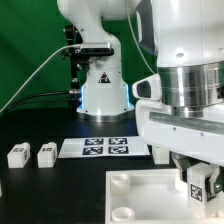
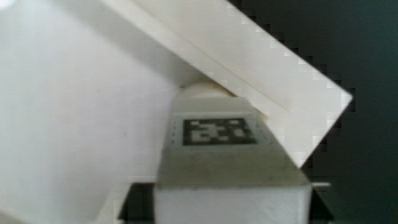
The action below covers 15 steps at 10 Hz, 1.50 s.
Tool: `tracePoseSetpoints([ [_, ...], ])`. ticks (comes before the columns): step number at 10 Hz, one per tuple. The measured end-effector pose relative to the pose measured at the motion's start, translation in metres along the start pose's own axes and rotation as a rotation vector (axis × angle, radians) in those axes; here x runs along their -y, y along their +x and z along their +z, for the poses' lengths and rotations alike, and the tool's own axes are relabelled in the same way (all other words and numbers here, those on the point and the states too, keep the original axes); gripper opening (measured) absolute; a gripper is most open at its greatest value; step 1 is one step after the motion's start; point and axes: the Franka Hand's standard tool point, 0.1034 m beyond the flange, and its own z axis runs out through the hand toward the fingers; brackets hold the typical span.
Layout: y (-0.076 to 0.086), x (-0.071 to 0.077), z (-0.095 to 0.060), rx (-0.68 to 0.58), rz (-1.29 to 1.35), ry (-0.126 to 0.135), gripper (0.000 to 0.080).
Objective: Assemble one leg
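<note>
Leg (image 1: 199, 184) clamped between closed jaws, tag outward, over white panel (image 1: 140, 195) corner

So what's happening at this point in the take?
The arm's gripper has a tagged white leg between its fingers and holds it over the near right part of the large white panel, as the exterior view shows it. The wrist view shows the same leg close against the panel; whether it is seated in a socket yet cannot be told. Two more legs lie loose on the table at the exterior view's left, beside the marker board.
</note>
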Motion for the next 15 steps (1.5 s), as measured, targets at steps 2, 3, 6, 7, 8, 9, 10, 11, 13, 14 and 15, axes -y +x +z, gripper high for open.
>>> tracePoseSetpoints([
  [2,-0.002,0.000,0.000,0.043,0.360,0.009,0.0291],
  [3,-0.002,0.000,0.001,0.049,0.458,0.009,0.0291],
  [6,-0.003,-0.001,0.000,0.044,0.631,0.002,0.0291],
  [7,-0.003,-0.001,0.000,0.045,0.610,0.003,0.0292],
  [8,-0.003,-0.001,0.001,0.045,0.609,0.001,0.0292],
  [9,-0.003,-0.001,0.001,0.045,0.607,0.002,0.0475],
  [10,-0.004,-0.001,0.001,0.045,0.604,0.002,0.0588],
  [11,-0.006,-0.001,0.002,0.044,0.599,0.006,0.0588],
  [13,-0.027,-0.003,0.002,0.042,0.570,0.013,0.0646],
  [14,-0.036,0.001,-0.004,0.045,0.556,0.020,0.0646],
  [15,-0.042,0.003,-0.008,0.048,0.543,0.026,0.0649],
])
